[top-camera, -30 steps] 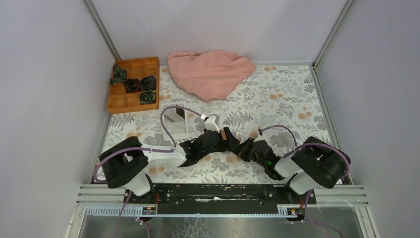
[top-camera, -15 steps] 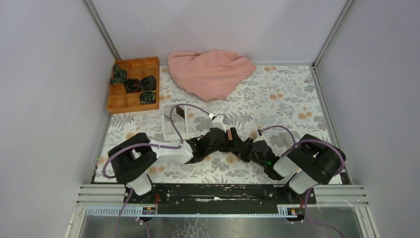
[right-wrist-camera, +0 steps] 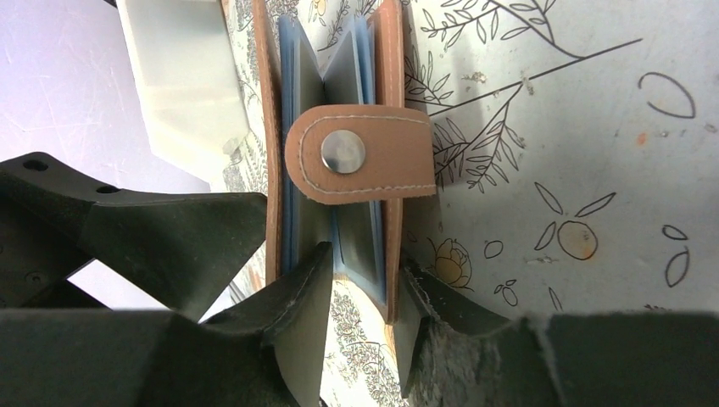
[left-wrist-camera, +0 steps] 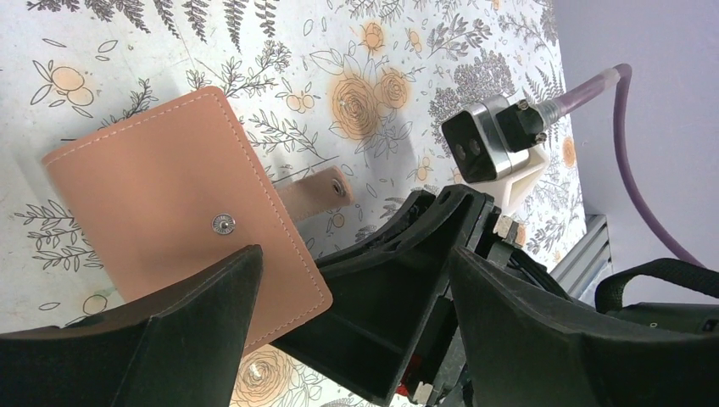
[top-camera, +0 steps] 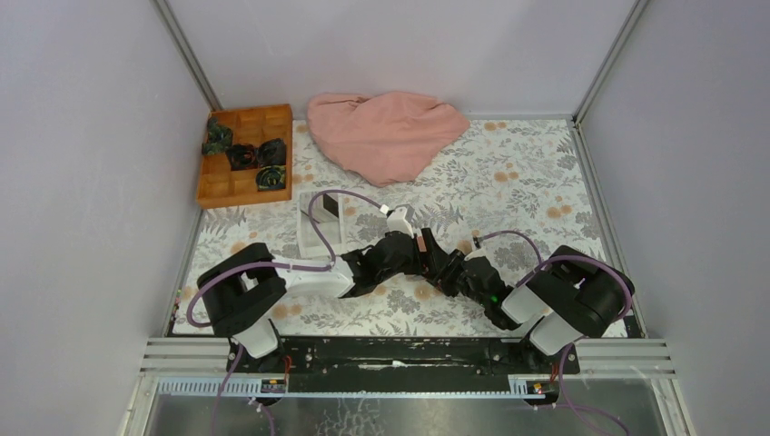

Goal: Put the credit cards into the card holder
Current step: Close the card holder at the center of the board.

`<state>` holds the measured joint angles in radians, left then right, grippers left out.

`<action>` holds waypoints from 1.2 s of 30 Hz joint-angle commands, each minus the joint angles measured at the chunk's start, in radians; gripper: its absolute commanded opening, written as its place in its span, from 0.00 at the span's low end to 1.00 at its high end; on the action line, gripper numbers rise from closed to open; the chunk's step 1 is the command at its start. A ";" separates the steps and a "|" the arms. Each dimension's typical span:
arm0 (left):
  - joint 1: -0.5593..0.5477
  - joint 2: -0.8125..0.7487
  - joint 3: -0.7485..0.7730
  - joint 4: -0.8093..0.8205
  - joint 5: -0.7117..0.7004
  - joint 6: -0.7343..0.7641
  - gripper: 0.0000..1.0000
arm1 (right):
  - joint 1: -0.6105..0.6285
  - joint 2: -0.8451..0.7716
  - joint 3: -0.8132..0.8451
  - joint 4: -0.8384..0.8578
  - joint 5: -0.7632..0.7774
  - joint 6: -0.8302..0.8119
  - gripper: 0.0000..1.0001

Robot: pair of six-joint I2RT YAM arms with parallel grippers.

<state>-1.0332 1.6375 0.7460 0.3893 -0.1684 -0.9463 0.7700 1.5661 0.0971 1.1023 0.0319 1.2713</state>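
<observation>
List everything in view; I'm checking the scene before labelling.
holder: one, reddish-brown, mid-table between the arms' jaws
cards: count unclear, blue-grey, inside holder
tray: one, white, left of holder
box: one, orange, back left
bundles: four, dark, in box
cloth: one, pink, back centre
table cover: one, floral, under everything
left arm: one, black-white, jaws open by holder
right arm: one, black-white, jaws straddling a holder cover, grip unclear
</observation>
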 commanded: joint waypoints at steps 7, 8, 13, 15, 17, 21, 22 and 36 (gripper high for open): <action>-0.016 0.056 -0.022 -0.151 0.019 -0.038 0.88 | 0.008 -0.047 -0.008 -0.148 -0.010 -0.107 0.43; -0.016 0.055 -0.022 -0.153 0.019 -0.039 0.88 | 0.006 -0.057 -0.009 -0.159 -0.010 -0.111 0.43; -0.015 0.067 -0.019 -0.160 0.021 -0.039 0.88 | 0.007 -0.107 -0.019 -0.210 -0.010 -0.121 0.44; -0.015 0.076 -0.015 -0.160 0.026 -0.039 0.88 | 0.006 -0.124 -0.026 -0.223 -0.007 -0.123 0.45; -0.015 0.085 -0.014 -0.154 0.032 -0.039 0.88 | 0.006 -0.136 -0.030 -0.235 0.000 -0.123 0.46; -0.015 0.089 -0.021 -0.150 0.041 -0.043 0.88 | 0.006 -0.147 -0.036 -0.225 0.004 -0.119 0.48; -0.016 0.086 -0.024 -0.149 0.042 -0.043 0.88 | 0.008 -0.147 -0.037 -0.219 0.005 -0.117 0.49; -0.013 0.066 -0.065 -0.126 0.052 -0.046 0.88 | 0.006 -0.191 -0.069 -0.238 0.007 -0.107 0.50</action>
<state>-1.0370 1.6577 0.7399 0.4187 -0.1471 -0.9932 0.7685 1.4002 0.0528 0.9680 0.0338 1.2327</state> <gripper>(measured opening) 0.877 0.476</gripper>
